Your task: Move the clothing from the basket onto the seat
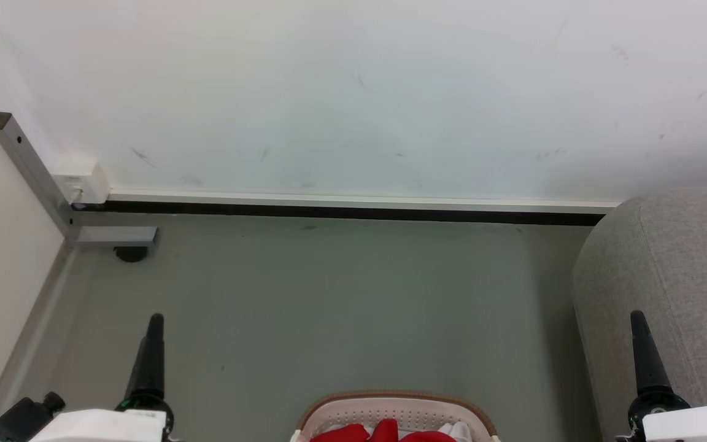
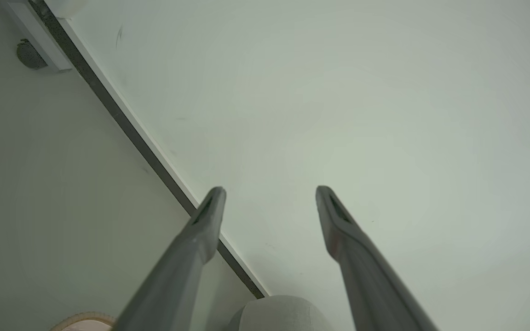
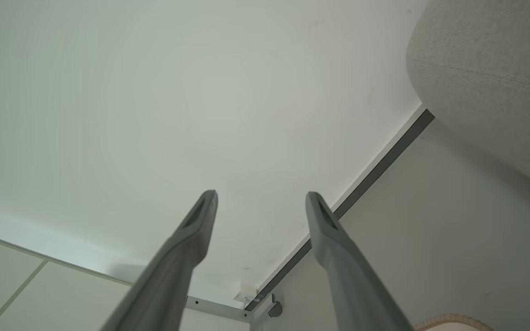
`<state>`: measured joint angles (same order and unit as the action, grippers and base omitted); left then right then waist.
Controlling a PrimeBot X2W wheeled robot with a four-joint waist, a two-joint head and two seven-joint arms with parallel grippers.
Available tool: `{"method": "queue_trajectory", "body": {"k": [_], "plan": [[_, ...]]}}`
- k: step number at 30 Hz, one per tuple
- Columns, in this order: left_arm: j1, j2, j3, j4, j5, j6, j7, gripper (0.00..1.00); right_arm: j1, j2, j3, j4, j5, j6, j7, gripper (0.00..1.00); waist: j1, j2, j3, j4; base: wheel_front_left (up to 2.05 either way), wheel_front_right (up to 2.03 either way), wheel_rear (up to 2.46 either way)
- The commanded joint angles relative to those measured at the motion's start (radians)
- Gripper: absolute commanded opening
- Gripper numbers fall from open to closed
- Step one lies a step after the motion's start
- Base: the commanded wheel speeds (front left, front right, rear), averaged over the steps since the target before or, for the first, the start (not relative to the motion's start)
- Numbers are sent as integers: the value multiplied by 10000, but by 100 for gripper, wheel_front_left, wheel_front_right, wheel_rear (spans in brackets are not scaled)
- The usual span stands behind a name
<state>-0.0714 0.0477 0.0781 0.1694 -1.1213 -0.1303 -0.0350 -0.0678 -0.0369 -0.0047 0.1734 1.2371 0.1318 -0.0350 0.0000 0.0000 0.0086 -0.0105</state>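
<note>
The left claw (image 2: 269, 195) and right claw (image 3: 261, 198) hang spread and empty, raised clear, I'd guess, ready to reach. The clothing (image 1: 384, 431) lies in the basket (image 1: 393, 405) at bottom centre — the seat (image 1: 672, 270) waits at the right edge.

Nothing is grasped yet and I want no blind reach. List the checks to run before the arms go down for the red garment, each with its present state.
1. left gripper open and empty: ok.
2. right gripper open and empty: ok.
3. red garment lying in the laundry basket: ok.
4. Whole garment inside the head view: not ok, the bottom edge cuts it off.
5. Garment free of the white cloth beside it: cannot tell.
6. sofa ready to receive it: cannot tell from the rounded end on the robot's right.
</note>
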Motion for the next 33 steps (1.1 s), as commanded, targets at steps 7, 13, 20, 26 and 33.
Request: {"method": "queue_trajectory", "body": {"k": [7,13,20,26,33], "plan": [[-23,70,-146,-439,1876,-8,-318,100,-168,-114,70,-273,-1662,-7,-316,100,0,0,-3,-22,0,0,0],[19,93,-147,-614,3154,-8,-509,100,-114,-121,175,-359,-2642,-8,-508,100,0,0,11,-52,0,0,0],[89,151,-167,-751,4384,-8,-737,100,-98,-127,311,-411,-4123,-9,-732,100,0,0,37,-84,0,0,0],[155,232,-316,-792,5294,11,-908,100,-61,-133,359,-217,-5114,-10,-913,100,0,0,54,-99,0,0,0],[156,299,-423,-775,6049,58,-1074,100,-110,-139,377,-9,-6144,-11,-1077,100,0,0,78,-120,0,0,0]]}}
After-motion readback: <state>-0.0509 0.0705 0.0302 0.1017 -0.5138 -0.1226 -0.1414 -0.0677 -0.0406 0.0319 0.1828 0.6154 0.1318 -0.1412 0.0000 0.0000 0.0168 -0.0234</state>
